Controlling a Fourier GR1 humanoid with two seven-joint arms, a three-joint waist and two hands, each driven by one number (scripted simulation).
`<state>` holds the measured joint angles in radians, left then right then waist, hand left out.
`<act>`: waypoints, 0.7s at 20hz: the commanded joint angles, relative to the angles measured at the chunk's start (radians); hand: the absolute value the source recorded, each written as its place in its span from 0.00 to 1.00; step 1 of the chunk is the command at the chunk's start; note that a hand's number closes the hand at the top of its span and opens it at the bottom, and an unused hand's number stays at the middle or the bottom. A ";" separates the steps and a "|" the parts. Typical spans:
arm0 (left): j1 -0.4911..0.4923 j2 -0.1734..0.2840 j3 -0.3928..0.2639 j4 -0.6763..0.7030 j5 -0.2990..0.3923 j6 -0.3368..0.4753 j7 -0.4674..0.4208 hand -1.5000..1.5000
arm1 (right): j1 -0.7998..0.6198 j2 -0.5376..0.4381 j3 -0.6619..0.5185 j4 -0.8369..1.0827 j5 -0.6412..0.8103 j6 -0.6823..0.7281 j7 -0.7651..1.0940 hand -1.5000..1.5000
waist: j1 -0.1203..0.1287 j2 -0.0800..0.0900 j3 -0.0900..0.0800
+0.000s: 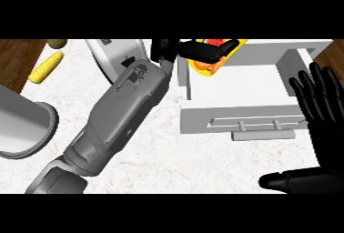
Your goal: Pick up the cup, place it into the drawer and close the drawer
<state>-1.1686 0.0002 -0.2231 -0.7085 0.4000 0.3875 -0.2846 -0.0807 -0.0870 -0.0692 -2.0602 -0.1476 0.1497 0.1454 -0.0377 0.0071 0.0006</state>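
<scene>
- The left hand [201,50], at 12 o'clock, has its fingers curled round the cup [214,57], an orange-yellow item with red.
- The cup sits at the open drawer's [235,98] far-left corner, over the rim; whether it rests inside cannot be told.
- The drawer cavity extends toward 4 o'clock from the cup.
- The right hand [321,113], at 3 o'clock, rests with fingers straight, holding nothing; it is nearer the drawer handle [262,132].

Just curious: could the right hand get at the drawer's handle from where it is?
Probably yes. The right hand is open beside the open drawer, and nothing lies between it and the handle. The left hand is busy with the cup.
</scene>
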 commanded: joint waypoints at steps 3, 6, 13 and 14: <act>-0.089 0.000 -0.153 0.109 0.128 0.075 0.001 1.00 | -0.035 -0.012 -0.018 0.039 -0.026 0.018 -0.015 0.00 | -0.019 0.002 0.000; -0.136 0.000 -0.121 0.237 0.123 0.017 -0.043 1.00 | -0.020 -0.037 -0.044 0.007 -0.070 0.041 0.009 0.00 | -0.031 0.007 0.000; -0.134 0.000 -0.268 0.271 0.194 0.043 -0.063 1.00 | -0.075 -0.025 -0.024 0.077 -0.057 0.041 -0.013 0.00 | -0.052 0.014 0.001; -0.129 0.000 -0.277 0.296 0.194 0.054 -0.072 1.00 | -0.079 -0.017 -0.007 0.076 -0.038 0.034 -0.011 0.00 | -0.059 0.017 0.001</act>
<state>-1.2929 0.0001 -0.4439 -0.4517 0.5641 0.4256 -0.3472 -0.1311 -0.1113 -0.0896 -2.0084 -0.1925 0.1883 0.1313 -0.0828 0.0190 0.0015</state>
